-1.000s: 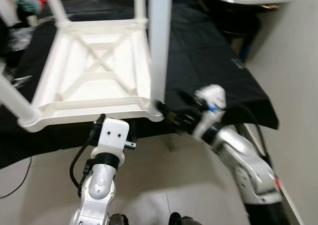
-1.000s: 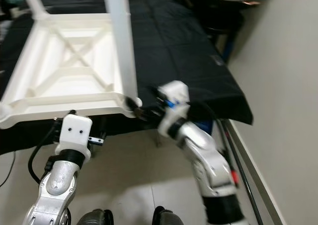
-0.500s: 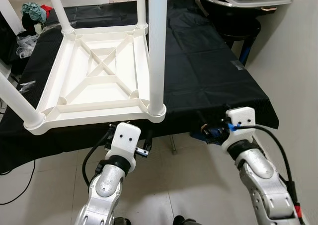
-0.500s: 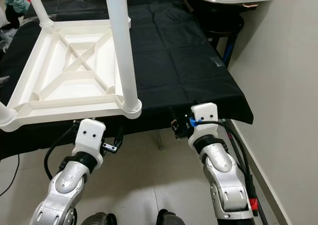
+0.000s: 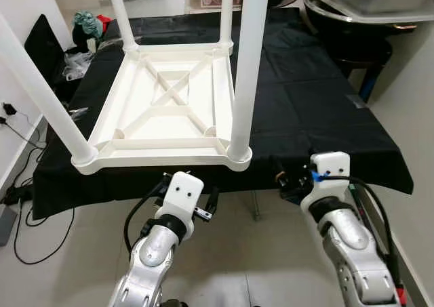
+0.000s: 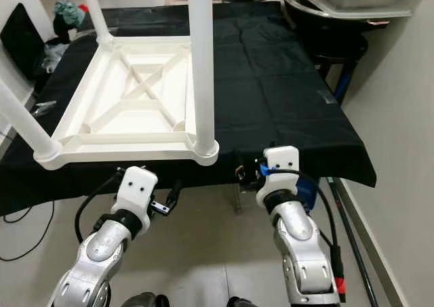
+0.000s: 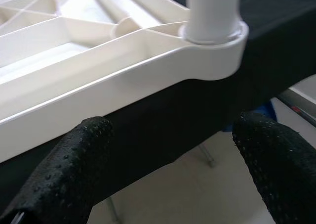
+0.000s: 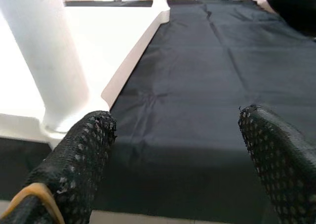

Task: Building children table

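The children's table [image 5: 163,110] lay upside down on the black cloth [image 5: 305,97] ahead of both my grippers, its ribbed underside facing up and its legs standing upward from the corner sockets. I judged it lay that way so the legs could be pushed down into the sockets from above, with the flat top bearing on the cloth.

My left gripper [image 7: 168,174] sat low, below the cloth's front edge and just under the table's near rim, its fingers [image 7: 74,159] spread wide with nothing between them. From that wrist I looked down at the near right corner socket [image 7: 212,46], with a leg [image 5: 245,63] seated in it, above and slightly ahead of my fingertips.

My right gripper [image 8: 173,155] was likewise parted and empty, level with the cloth's edge. The same corner leg stood beside its one finger [image 8: 84,155], apart from it, and bare cloth stretched ahead.

All four legs appeared to be in their sockets, so I judged the fitting largely done. Both grippers held back below the edge, probably to keep clear of the upright legs, which looked easy to knock askew.
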`<state>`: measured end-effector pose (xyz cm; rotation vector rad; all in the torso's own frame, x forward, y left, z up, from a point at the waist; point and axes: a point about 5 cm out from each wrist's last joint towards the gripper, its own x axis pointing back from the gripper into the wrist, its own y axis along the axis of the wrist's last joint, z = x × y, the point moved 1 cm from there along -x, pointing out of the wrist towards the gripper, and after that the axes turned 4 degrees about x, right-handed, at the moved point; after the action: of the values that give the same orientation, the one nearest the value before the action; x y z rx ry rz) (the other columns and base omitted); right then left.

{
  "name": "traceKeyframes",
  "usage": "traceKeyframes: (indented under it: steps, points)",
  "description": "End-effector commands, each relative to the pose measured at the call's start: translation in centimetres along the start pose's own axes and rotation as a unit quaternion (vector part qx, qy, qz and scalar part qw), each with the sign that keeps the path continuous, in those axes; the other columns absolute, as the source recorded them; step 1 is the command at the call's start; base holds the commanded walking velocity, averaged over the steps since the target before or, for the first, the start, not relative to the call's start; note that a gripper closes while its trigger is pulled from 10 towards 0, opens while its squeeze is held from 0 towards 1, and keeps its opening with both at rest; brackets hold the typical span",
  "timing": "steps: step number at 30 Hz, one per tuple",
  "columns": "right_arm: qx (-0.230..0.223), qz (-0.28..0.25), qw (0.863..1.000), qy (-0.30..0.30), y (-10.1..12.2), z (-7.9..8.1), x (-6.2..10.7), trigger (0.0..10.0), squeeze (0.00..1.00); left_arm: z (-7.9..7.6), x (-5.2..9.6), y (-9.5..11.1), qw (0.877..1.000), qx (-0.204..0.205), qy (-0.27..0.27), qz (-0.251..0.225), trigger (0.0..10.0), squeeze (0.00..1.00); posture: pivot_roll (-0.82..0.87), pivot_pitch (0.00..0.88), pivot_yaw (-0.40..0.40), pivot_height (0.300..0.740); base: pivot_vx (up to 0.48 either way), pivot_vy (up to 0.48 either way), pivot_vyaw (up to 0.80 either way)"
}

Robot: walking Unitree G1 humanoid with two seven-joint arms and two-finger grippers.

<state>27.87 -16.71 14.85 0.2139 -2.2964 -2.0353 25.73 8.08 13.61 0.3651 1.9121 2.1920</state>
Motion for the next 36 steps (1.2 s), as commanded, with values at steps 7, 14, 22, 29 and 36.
traceKeyframes:
  steps: [7, 14, 22, 29, 36]
  points:
    - [0.005, 0.017, 1.0, 0.001, -1.0, 0.6, 0.2, 10.0, 0.0, -0.3, 0.1, -0.8, 1.0, -0.011, -0.013, 0.011, 10.0, 0.0, 0.08, 0.109, -0.004, 0.74, 0.0, -0.451, 0.0]
    - [0.01, 0.014, 1.0, 0.005, -1.1, 0.8, 0.2, 10.0, 0.0, -0.1, 0.0, -1.0, 1.0, -0.004, -0.007, 0.015, 10.0, 0.0, 0.09, 0.099, -0.008, 0.74, 0.0, -0.202, 0.0]
    - [0.022, 0.015, 1.0, 0.017, -1.3, 1.4, 0.3, 10.0, 0.0, -0.1, 0.0, -1.2, 1.0, 0.002, -0.004, 0.015, 10.0, 0.0, 0.08, 0.086, -0.007, 0.74, 0.0, 0.0, 0.7]
    - [0.011, 0.018, 1.0, 0.017, -1.4, 1.3, 0.2, 10.0, 0.0, 0.0, 0.0, -1.3, 1.0, 0.013, -0.002, 0.017, 10.0, 0.0, 0.08, 0.087, -0.012, 0.74, 0.0, 0.118, 0.57]
    - [0.01, 0.013, 1.0, 0.009, -1.2, 1.1, 0.1, 10.0, 0.0, 0.0, -0.1, -1.4, 1.0, 0.013, -0.004, 0.02, 10.0, 0.0, 0.08, 0.096, -0.01, 0.74, 0.0, 0.475, 0.0]
